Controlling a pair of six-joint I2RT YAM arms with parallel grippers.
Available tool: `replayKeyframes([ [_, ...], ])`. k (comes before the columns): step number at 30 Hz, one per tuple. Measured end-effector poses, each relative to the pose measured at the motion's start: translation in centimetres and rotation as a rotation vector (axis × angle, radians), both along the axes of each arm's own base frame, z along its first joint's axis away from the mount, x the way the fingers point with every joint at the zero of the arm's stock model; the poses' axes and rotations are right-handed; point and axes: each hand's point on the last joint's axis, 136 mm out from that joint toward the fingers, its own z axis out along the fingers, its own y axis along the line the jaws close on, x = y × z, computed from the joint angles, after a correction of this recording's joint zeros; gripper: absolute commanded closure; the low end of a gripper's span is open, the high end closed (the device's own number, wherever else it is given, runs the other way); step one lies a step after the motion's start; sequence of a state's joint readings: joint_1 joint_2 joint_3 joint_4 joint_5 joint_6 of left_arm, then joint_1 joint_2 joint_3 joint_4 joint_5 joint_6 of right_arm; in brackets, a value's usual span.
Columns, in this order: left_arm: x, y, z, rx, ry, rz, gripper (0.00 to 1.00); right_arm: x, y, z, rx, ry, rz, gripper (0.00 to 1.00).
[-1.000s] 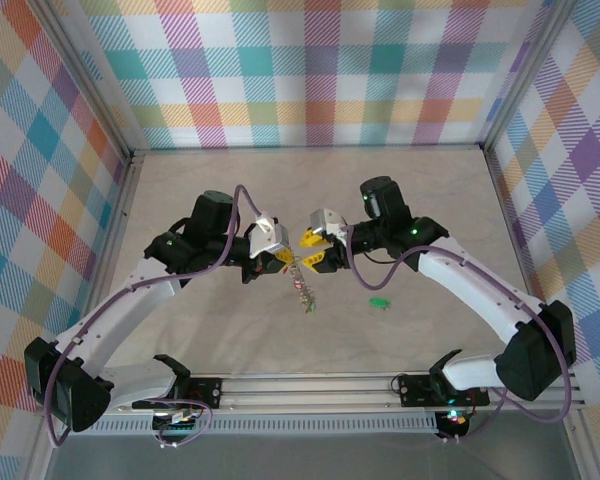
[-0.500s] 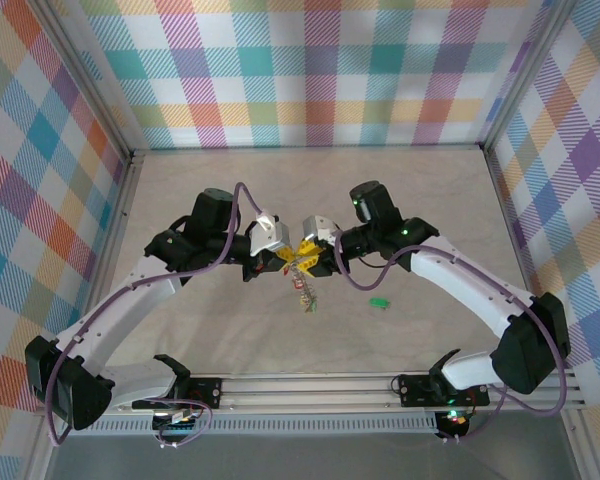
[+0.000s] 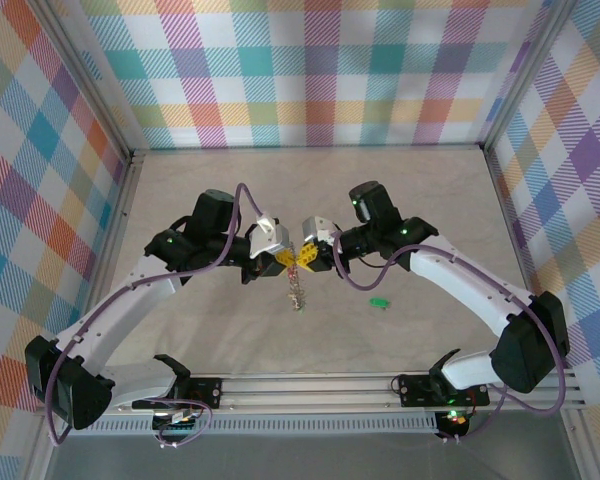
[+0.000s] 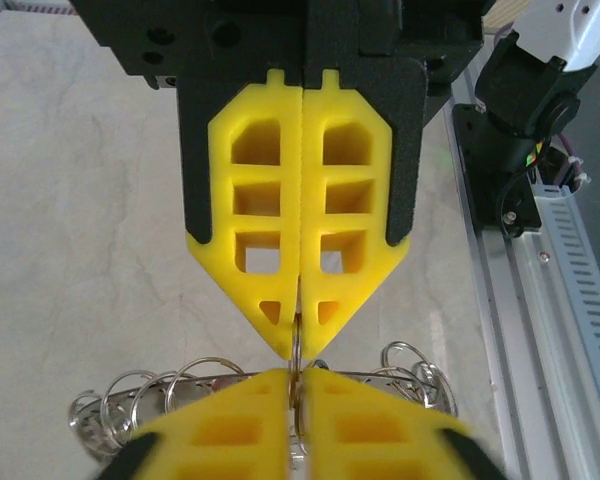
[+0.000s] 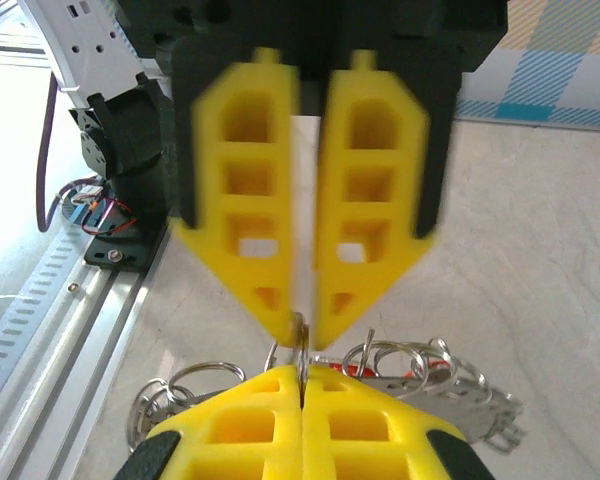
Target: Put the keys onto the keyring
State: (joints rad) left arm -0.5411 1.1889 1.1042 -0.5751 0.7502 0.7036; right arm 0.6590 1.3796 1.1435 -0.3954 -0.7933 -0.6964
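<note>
The keyring [image 3: 296,287], fringed with small silver keys, hangs above the table between my two grippers. My right gripper [image 3: 314,258] is shut on a thin ring wire [image 5: 300,345] at the top of the bunch. My left gripper [image 3: 281,259] faces it tip to tip; its jaws stand slightly apart around the same wire [image 4: 296,340]. Small split rings [image 4: 205,375] and keys [image 5: 460,390] with a red tag [image 5: 435,352] spread out beneath. One loose key with a green tag [image 3: 380,301] lies on the table to the right of the bunch.
The marble-look table [image 3: 310,190] is walled by plaid panels. A metal rail [image 3: 310,385] with both arm bases runs along the near edge. The right arm's base [image 4: 525,150] and the rail show in the left wrist view.
My right gripper moved left to meet the left one and shut on the ring wire. The left jaws have just parted slightly. The hanging bunch swung a little left.
</note>
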Motion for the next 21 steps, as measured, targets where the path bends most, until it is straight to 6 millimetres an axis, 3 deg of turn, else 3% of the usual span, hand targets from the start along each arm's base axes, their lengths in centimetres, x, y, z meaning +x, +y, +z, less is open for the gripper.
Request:
replayKeyframes([
  [2,-0.1,0.2,0.3,-0.003,-0.012,0.005,0.65,0.0,0.0,-0.2,0.001,0.000,-0.001,1.00],
  [11,-1.3,2.3,3.3,-0.043,-0.123,0.080,0.64,-0.4,-0.3,-1.2,0.074,-0.008,-0.041,1.00],
  [16,-0.7,3.5,2.3,-0.026,-0.113,0.182,0.65,-0.2,-0.2,0.3,0.154,-0.042,-0.070,1.00],
  [21,0.1,3.1,1.6,-0.026,-0.071,0.204,0.65,0.0,0.0,1.5,0.202,-0.059,-0.080,1.00],
])
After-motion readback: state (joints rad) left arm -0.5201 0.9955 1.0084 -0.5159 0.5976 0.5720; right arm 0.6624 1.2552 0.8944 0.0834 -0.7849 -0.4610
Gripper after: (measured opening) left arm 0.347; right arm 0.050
